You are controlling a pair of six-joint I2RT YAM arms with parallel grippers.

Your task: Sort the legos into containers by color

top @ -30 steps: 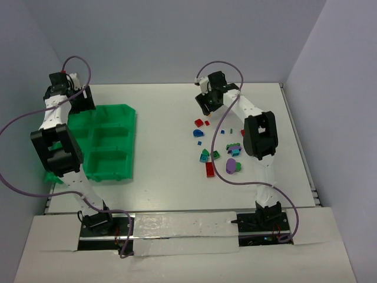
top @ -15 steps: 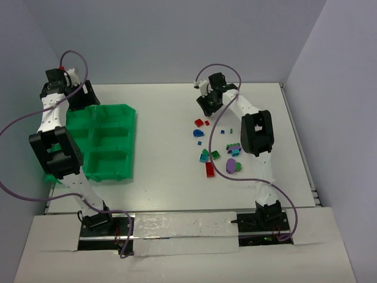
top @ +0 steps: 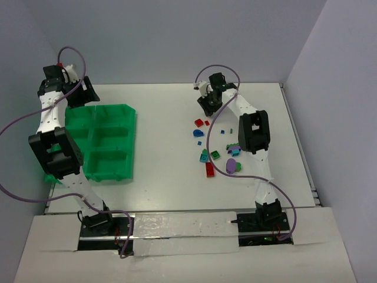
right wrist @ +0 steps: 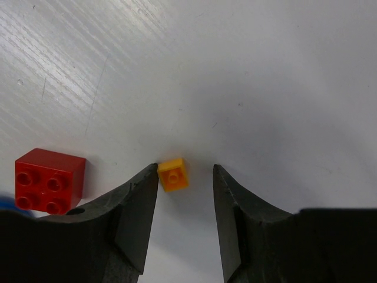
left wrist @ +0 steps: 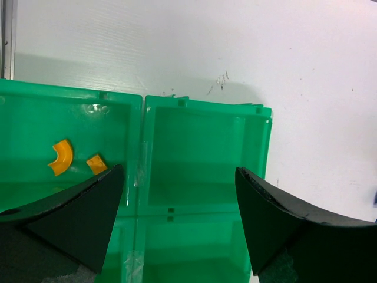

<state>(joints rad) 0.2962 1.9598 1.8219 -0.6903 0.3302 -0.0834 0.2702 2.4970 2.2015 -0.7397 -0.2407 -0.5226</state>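
Note:
My right gripper (right wrist: 185,168) is open and low over the table, its jaws either side of a tiny orange brick (right wrist: 174,175). The brick touches the left finger (right wrist: 138,206), with a gap to the right finger. A red brick (right wrist: 50,180) lies just to the left. In the top view the right gripper (top: 206,106) is at the far end of the scattered legos (top: 215,154). My left gripper (left wrist: 179,171) is open and empty above the green tray (left wrist: 141,147). A curved orange piece (left wrist: 60,158) and a small orange plate (left wrist: 96,163) lie in a far-left compartment.
The tray (top: 112,108) lies at the table's left side, with the left gripper (top: 79,94) over its far edge. Loose bricks include a red one (top: 199,123), a blue one (top: 198,133), a long red one (top: 210,170) and a purple one (top: 234,166).
My left gripper has moved up and slightly back toward the tray's far edge. My right gripper has shifted slightly at the far end of the brick pile.

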